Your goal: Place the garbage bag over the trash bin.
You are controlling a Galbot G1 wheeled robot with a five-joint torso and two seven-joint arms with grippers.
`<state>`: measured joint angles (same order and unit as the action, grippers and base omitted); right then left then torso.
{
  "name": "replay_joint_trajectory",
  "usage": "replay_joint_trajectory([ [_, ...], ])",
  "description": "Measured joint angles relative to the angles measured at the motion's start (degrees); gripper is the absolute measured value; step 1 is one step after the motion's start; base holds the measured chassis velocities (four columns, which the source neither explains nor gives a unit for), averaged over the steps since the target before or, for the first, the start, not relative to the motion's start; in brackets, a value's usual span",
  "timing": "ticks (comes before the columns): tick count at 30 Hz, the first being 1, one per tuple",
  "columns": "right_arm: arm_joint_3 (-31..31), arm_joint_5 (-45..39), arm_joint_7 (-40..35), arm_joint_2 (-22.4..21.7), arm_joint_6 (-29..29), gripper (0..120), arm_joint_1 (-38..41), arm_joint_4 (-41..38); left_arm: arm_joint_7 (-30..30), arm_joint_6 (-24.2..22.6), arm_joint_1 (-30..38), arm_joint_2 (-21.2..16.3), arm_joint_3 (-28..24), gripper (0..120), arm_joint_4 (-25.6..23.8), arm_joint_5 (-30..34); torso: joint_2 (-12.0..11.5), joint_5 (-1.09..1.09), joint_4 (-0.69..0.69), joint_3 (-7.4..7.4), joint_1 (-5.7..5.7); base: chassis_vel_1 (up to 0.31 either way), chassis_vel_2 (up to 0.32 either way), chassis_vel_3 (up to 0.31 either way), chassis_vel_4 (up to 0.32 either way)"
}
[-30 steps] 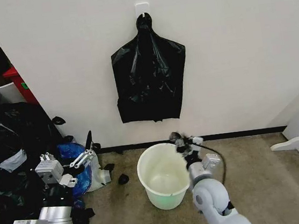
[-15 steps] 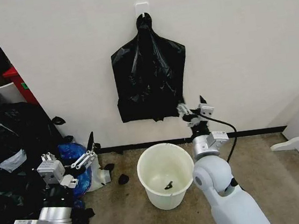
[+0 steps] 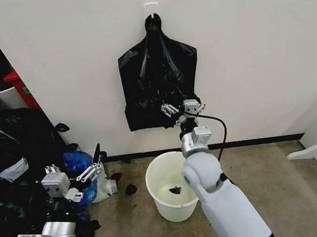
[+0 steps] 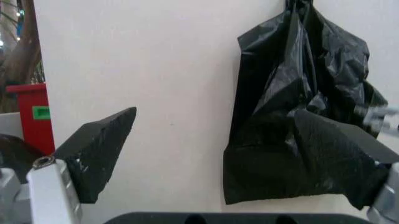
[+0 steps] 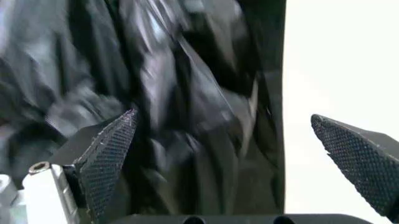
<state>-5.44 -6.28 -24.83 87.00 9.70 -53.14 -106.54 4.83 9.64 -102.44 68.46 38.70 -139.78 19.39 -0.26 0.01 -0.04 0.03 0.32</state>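
A bunch of flat black bags hangs from a white wall hook; a single garbage bag cannot be told apart within it. My right gripper is raised in front of the bunch's lower right corner, fingers open. In the right wrist view, that gripper has crinkled black plastic just behind its spread fingers. The cream trash bin stands on the floor below, with a small dark scrap inside. My left gripper hovers open at the lower left, facing the wall and bags.
A heap of stuffed black bags fills the left side, with a red container behind and a blue bag by the wall. Small black lumps lie left of the bin. A white object lies at the right.
My right gripper has risen from the bin's rim up to the hanging bags and shifted left. The left arm has barely moved.
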Motion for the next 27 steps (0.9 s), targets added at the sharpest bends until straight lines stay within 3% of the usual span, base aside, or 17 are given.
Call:
replay_joint_trajectory([
  [8,-2.34,1.09,0.57,0.2,-0.59,98,0.76,4.77,-0.76,0.21,0.22,0.12,-0.37,100,0.06,-0.18,0.0,0.0,0.0,0.0,0.0,0.0,0.0,0.0,0.0],
  [14,-2.5,-3.34,1.43,-0.55,-1.51,73,2.73,4.66,-0.79,0.22,0.51,0.05,-0.47,100,0.24,-0.22,0.0,0.0,0.0,0.0,0.0,0.0,0.0,0.0,0.0],
  [16,-2.41,-3.87,1.5,-0.56,-1.51,71,2.85,4.61,-0.79,0.23,0.52,0.03,-0.47,100,0.24,-0.22,0.0,0.0,0.0,0.0,0.0,0.0,0.0,0.0,0.0],
  [19,-2.18,-6.71,2.27,-0.53,-2.11,57,3.67,4.3,-0.79,0.23,0.61,-0.49,-0.72,100,0.49,-0.21,0.0,0.0,0.02,0.0,0.0,0.0,0.0,0.0,0.0],
  [24,-2.17,-7.5,2.28,-0.82,-3.63,41,4.0,3.93,-0.85,0.26,1.18,-5.7,-1.33,100,2.49,1.1,0.0,-0.01,0.03,0.0,0.0,0.0,0.0,0.0,0.0],
  [27,-1.84,-8.06,1.83,-1.54,-4.34,28,3.74,2.0,-0.83,-0.17,4.6,-13.75,-2.49,100,5.65,2.84,0.0,-0.02,0.0,0.0,0.0,0.0,0.0,0.0,0.0],
])
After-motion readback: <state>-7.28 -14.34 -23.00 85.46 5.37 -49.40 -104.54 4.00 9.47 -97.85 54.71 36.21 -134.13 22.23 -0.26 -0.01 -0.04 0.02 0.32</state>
